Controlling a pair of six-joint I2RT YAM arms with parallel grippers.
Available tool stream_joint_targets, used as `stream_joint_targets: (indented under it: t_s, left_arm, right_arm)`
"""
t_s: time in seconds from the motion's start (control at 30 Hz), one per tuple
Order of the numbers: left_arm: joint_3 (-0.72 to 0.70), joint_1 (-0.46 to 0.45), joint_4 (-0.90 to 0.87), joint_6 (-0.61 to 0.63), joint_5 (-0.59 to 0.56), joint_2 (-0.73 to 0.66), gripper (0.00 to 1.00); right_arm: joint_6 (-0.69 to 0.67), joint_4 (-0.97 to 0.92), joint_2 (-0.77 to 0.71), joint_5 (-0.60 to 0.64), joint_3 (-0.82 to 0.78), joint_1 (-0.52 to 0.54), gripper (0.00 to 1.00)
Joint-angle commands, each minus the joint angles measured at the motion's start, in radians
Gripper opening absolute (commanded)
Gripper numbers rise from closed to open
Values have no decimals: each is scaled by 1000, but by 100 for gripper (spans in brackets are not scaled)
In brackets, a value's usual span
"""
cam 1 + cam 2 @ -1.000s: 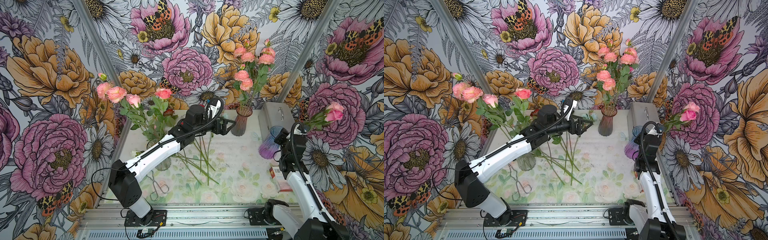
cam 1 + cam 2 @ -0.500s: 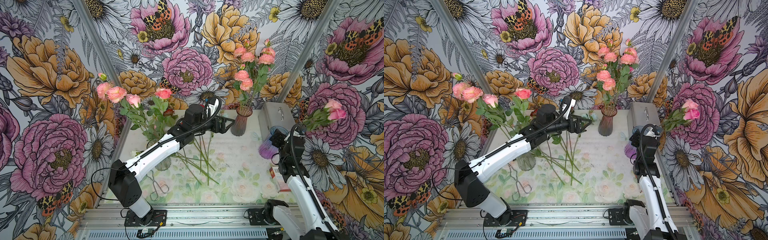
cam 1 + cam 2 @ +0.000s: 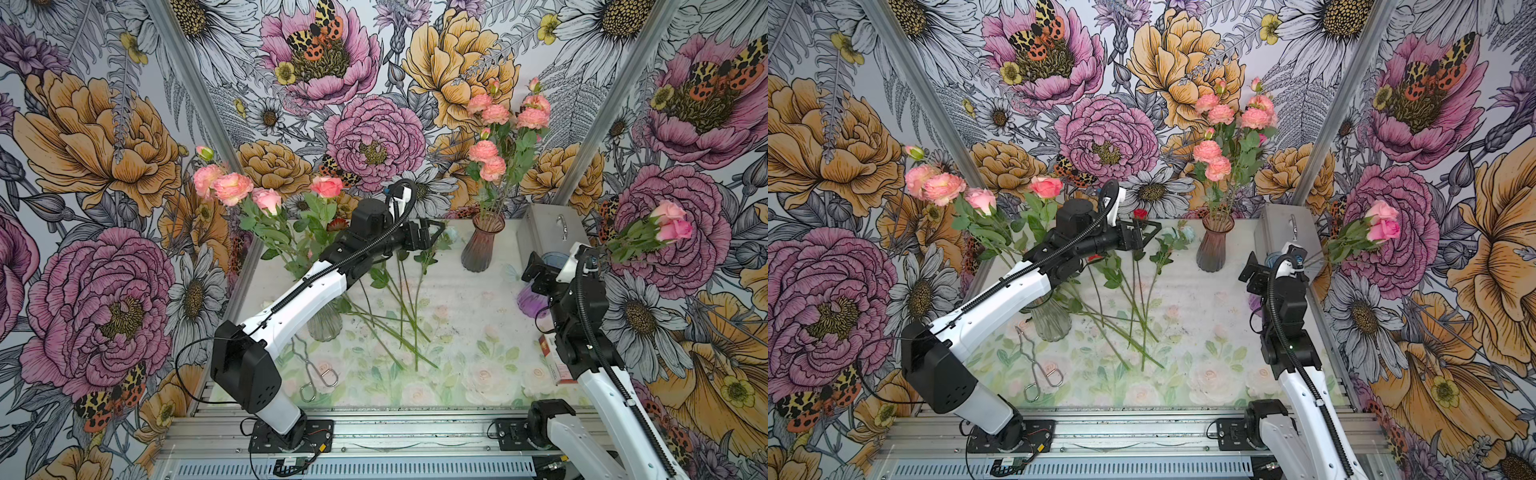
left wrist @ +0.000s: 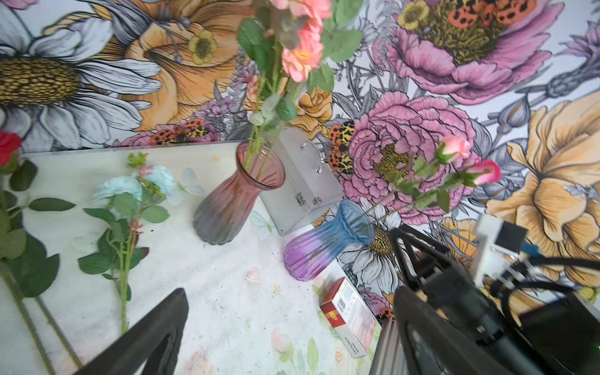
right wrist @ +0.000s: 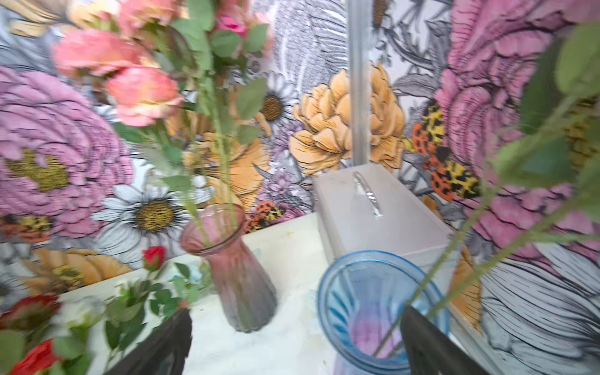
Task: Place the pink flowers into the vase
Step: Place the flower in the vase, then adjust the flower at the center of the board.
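Two pink roses [image 3: 669,222] [image 3: 1383,222] stand in the blue-and-purple vase [image 4: 324,246] [image 5: 383,318] at the right, leaning toward the right wall. My right gripper [image 3: 536,270] [image 5: 292,350] hovers over this vase, open; the green stems [image 5: 487,253] run past one finger, ungripped. A pink-grey vase [image 3: 482,245] [image 3: 1214,245] at the back holds several salmon carnation heads [image 3: 484,151]. A clear vase [image 3: 324,324] under my left arm holds more pink flowers [image 3: 232,187]. My left gripper [image 3: 432,232] [image 4: 285,341] is open and empty above the table.
Red roses [image 3: 1140,213], pale blue blooms [image 4: 120,188] and long green stems [image 3: 407,299] lie on the mat mid-table. A metal case [image 3: 552,232] stands back right, a red-and-white box [image 3: 557,361] lies by the right arm, and metal tongs [image 3: 316,370] lie front left.
The right gripper's jaws have opened wide and it has drawn a little left, away from the rose stems. The two roses stay leaning in the blue vase. The left arm has moved a little left.
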Motion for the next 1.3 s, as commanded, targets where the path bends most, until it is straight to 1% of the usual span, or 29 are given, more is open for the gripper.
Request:
stream_joint_targets:
  t_s: [0.0, 0.1, 0.17, 0.23, 0.33, 0.4, 0.5, 0.63, 0.77, 0.87, 0.97, 1.0, 1.07, 1.27]
  left_arm:
    - [30, 12, -23, -23, 1, -47, 99]
    - [38, 12, -25, -22, 9, -53, 99]
    - [47, 9, -25, -24, 11, -58, 98]
    - [55, 8, -25, -26, 4, -63, 99]
    - [69, 9, -29, -34, -14, -75, 99]
    - [74, 12, -35, -35, -22, -79, 98]
    - [74, 20, -48, -40, -47, -91, 99]
    - [67, 41, -49, -68, -70, -108, 99]
    - [80, 61, -49, -93, -78, -111, 98]
    - [91, 71, -49, -107, -77, -112, 99]
    - [98, 71, -49, -110, -75, -121, 99]
    - [97, 71, -49, -110, -78, -123, 99]
    - [98, 71, -46, -110, -80, -127, 98]
    - [107, 71, -48, -113, -68, -120, 98]
  right_arm:
    - [-92, -28, 2, -118, 54, 61, 99]
    - [-120, -74, 57, -203, 98, 118, 99]
    - [-113, -80, 114, -284, 120, 149, 99]
    - [-99, -93, 191, -347, 145, 188, 99]
    - [-84, -96, 324, -418, 170, 275, 99]
    - [-84, -94, 418, -459, 182, 350, 99]
    - [-88, -44, 514, -455, 170, 453, 99]
    - [-2, 129, 605, -502, 108, 531, 99]
    - [-5, 118, 751, -491, 164, 619, 99]
    - [3, 168, 843, -490, 174, 659, 100]
    - [2, 182, 923, -455, 203, 687, 99]
    - [0, 188, 946, -451, 215, 719, 99]
    - [-15, 175, 992, -419, 253, 751, 100]
    - [-34, 166, 1112, -380, 350, 781, 99]
